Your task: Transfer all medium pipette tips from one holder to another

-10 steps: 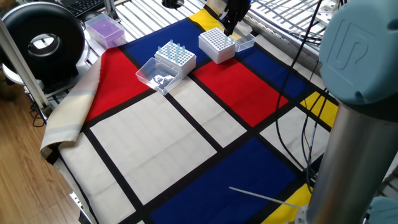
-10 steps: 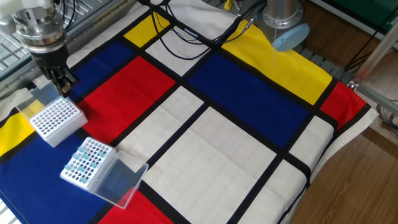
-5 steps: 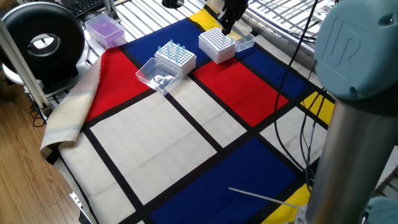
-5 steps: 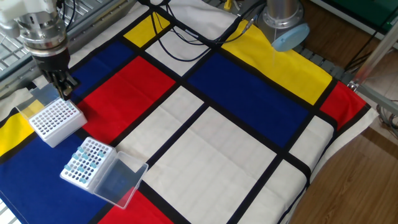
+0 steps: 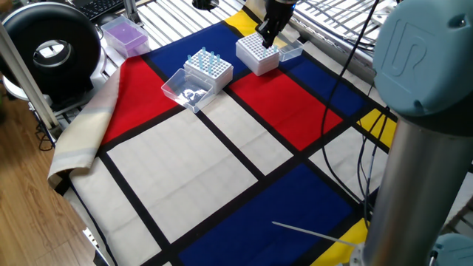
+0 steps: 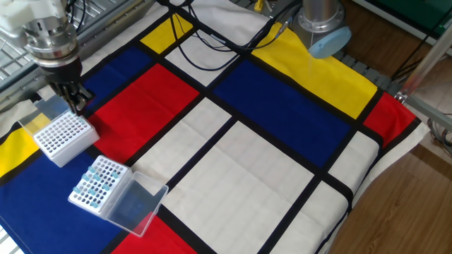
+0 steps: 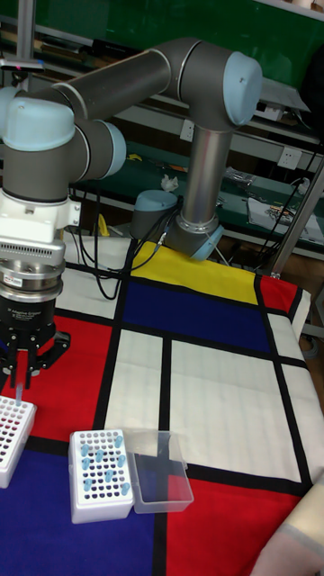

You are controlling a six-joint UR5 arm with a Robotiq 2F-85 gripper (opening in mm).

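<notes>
Pale-blue translucent plastic cones, the medium pipette tips (image 5: pixel 205 58), nearly all stand in the white perforated holder with the clear hinged lid (image 7: pixel 160 468) lying open beside it; we call it the source holder (image 6: pixel 99 183). Just beside it on the checked red, blue, yellow and white cloth (image 6: pixel 282 169) sits a second white perforated block, the target holder (image 5: pixel 259 52), whose holes look empty as far as we can see, but for one under the gripper.

Over the last second the two-finger black gripper (image 6: pixel 76 106) has slid a little across and downward, so that it now hangs over the far edge of the target holder instead of just behind it. Neither holder has moved.

In the tall view the gripper's fingers (image 7: pixel 27 364) are drawn close together, and a slim pale tip stands below them in the target holder.

We judge this to be the release at the end of a first placement, with most of the transfer yet to do
</notes>
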